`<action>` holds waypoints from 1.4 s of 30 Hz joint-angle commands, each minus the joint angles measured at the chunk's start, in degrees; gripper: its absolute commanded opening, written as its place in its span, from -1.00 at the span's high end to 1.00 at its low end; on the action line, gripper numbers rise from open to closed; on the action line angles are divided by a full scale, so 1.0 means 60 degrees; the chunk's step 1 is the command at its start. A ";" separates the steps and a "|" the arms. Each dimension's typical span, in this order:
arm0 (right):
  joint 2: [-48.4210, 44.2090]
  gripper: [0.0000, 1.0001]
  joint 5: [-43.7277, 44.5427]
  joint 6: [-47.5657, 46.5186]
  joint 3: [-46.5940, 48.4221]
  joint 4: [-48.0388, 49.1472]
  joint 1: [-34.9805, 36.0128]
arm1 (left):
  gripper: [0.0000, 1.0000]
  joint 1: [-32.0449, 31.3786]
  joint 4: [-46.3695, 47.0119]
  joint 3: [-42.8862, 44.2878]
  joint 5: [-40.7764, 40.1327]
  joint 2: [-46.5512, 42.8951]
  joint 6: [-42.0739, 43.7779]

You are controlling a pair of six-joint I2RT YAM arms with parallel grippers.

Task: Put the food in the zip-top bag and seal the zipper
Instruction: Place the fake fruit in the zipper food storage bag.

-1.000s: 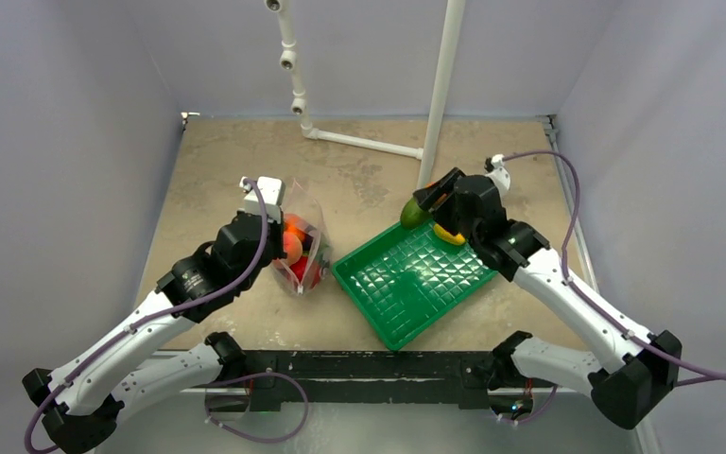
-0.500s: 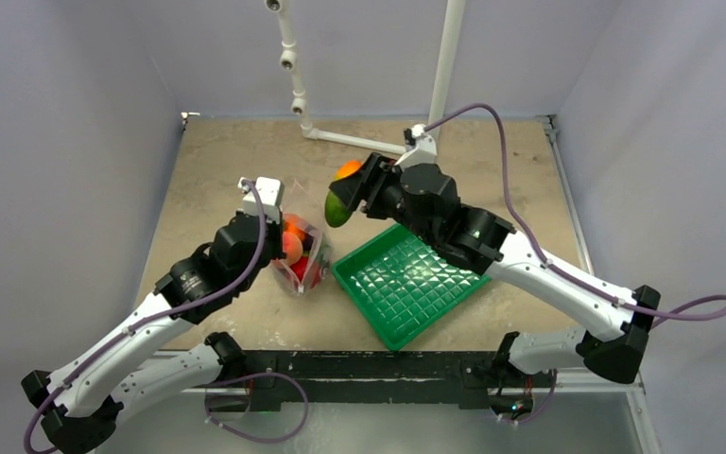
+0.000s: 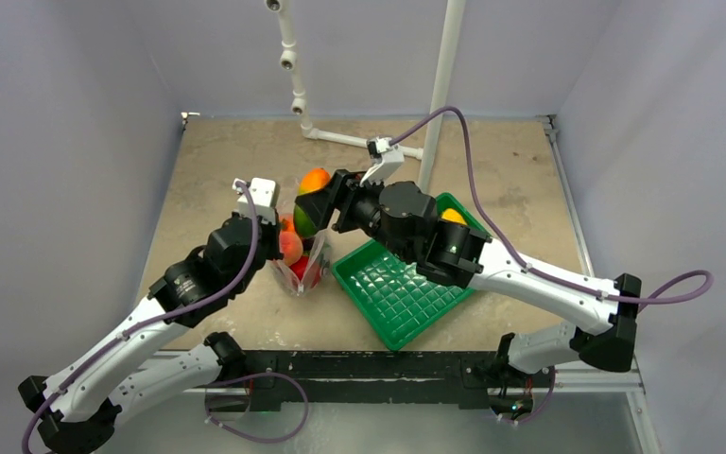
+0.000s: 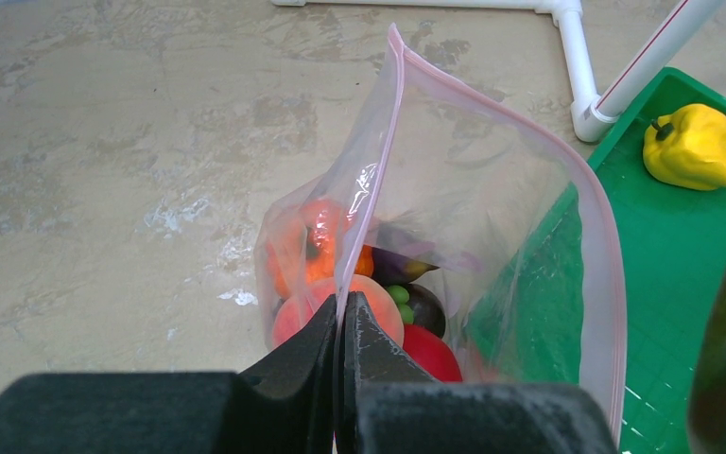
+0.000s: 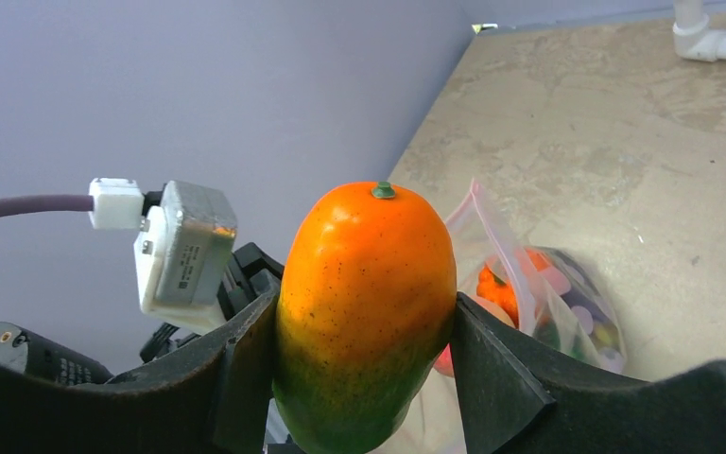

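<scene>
Mango [image 5: 369, 284] held over the bag [image 4: 492, 189]
The right tool [image 3: 324, 204] clasped the mango, bag just below it; the left tool [image 4: 340, 331] pinched shut on the bag's edge.

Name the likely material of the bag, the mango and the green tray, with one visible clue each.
The bag: thin clear plastic film, glossy; contents show through.
The mango: probably moulded plastic, smooth satin; even orange-to-green fade.
The tray: likely rigid plastic, shiny; highlights on moulded ribs.
</scene>
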 commanded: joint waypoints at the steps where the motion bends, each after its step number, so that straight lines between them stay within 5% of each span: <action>1: 0.0113 1.00 0.0269 -0.0600 0.0453 0.0919 0.0249 | 1.00 0.0065 0.0430 -0.0032 0.0072 -0.0053 0.0131; 19: 0.1743 1.00 0.1723 -0.1178 0.0196 0.0982 0.0700 | 1.00 0.0069 0.0439 -0.0029 0.0058 -0.0228 0.0132; 30: 0.2901 0.91 0.3343 -0.0537 0.1044 -0.1390 0.0792 | 1.00 0.0058 0.0424 -0.0032 -0.0047 -0.0315 0.0114; 33: 0.3260 0.57 0.3436 -0.0148 0.1341 -0.2107 0.0805 | 1.00 0.0058 0.0433 -0.0021 -0.0071 -0.0337 0.0118; 37: 0.3541 -0.23 0.3489 0.0024 0.1574 -0.2362 0.0814 | 1.00 0.0064 0.0431 -0.0025 -0.0051 -0.0323 0.0115; 42: 0.3684 -0.63 0.3694 0.0235 0.1954 -0.2546 0.0833 | 1.00 0.0058 0.0409 -0.0027 -0.0048 -0.0350 0.0102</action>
